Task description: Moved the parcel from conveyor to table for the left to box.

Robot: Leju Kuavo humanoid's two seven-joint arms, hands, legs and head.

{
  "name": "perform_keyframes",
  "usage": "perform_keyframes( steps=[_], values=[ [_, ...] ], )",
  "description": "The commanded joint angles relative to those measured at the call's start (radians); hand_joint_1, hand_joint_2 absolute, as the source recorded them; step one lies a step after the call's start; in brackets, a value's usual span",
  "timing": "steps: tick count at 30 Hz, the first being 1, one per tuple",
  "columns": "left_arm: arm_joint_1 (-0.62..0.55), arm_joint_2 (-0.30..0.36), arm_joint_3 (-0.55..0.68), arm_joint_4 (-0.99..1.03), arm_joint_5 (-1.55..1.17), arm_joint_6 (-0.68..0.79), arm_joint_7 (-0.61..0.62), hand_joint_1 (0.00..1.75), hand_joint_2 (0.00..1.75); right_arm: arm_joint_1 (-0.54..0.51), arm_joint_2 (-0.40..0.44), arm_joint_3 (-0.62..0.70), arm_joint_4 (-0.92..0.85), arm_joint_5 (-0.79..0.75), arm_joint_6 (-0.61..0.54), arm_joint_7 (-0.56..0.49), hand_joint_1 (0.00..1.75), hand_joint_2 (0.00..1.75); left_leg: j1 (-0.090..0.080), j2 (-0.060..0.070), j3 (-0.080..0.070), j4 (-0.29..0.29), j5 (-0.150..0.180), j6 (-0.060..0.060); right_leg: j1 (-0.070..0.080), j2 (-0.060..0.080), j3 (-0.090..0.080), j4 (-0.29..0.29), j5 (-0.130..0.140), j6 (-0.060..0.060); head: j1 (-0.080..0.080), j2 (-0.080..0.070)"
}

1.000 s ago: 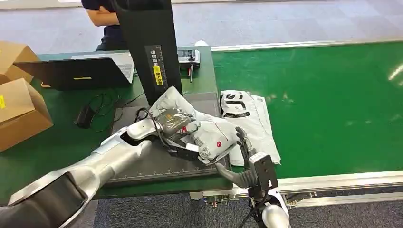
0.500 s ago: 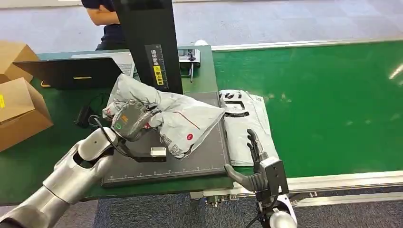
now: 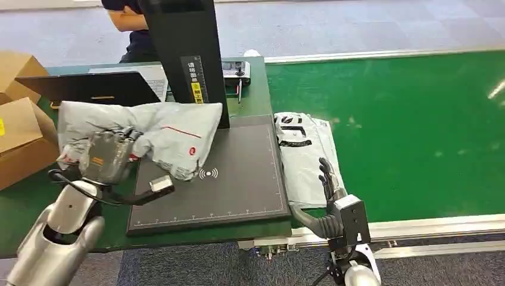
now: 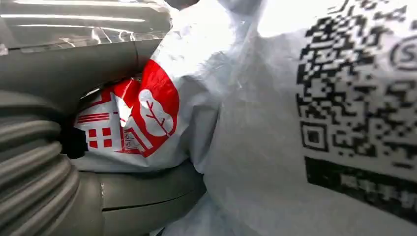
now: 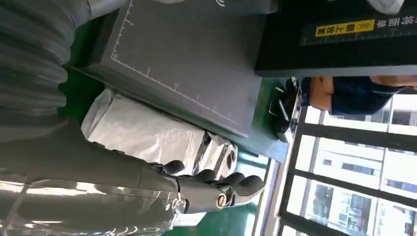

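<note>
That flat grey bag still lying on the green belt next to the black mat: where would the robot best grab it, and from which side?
Probably by its near edge, coming from the robot's right side. The second parcel lies flat and limp on the conveyor, so a corner or edge is easier to pinch than the middle. The right hand hangs open by that near end, while the left hand is busy holding the first parcel.

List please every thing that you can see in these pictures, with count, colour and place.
Parcel: one, grey, held above the table's left part.
Second parcel: one, white-grey, on the conveyor edge.
Scanner pad: one, dark grey, table middle.
Post: one, black, behind the pad.
Laptop: one, black, table rear.
Boxes: two, brown, far left.
Conveyor: one, green, right.
Person: one, behind the table.
Left hand: grips the parcel.
Right hand: open, beside the second parcel.
</note>
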Motion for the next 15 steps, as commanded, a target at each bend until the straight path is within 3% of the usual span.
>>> perform_keyframes(
  steps=[1,5,9,15],
  values=[
    [0.204,-0.101,0.541,0.008,0.110,0.013,0.000,1.75,1.75,-0.002,-0.018,-0.061,-0.028,-0.006,-0.011,0.008,0.00,1.75,0.000,0.008,0.003,-0.002,-0.001,0.000,0.000,0.008,0.000,-0.001,0.001,-0.001,0.000,0.000],
    [0.201,-0.099,0.670,0.072,0.140,-0.004,-0.019,1.75,1.75,-0.009,-0.014,-0.046,-0.049,-0.002,0.004,0.022,0.00,1.75,0.000,0.005,0.003,-0.003,0.000,0.001,0.000,0.006,0.001,-0.002,0.001,-0.001,0.000,0.000],
    [0.104,-0.065,0.762,0.257,0.131,-0.002,-0.015,1.75,1.75,-0.011,-0.009,-0.029,-0.051,0.001,0.010,0.032,0.00,1.75,0.000,0.004,0.002,-0.003,0.001,0.000,0.000,0.005,0.000,-0.001,0.001,-0.001,0.000,0.000],
    [-0.072,0.000,0.718,0.627,0.078,-0.005,-0.039,1.75,1.75,-0.018,-0.018,0.006,-0.026,0.003,0.027,0.026,0.00,1.75,-0.001,-0.001,0.002,-0.005,0.003,0.000,-0.001,0.000,0.001,-0.002,0.001,-0.002,0.000,0.000]
  ],
)
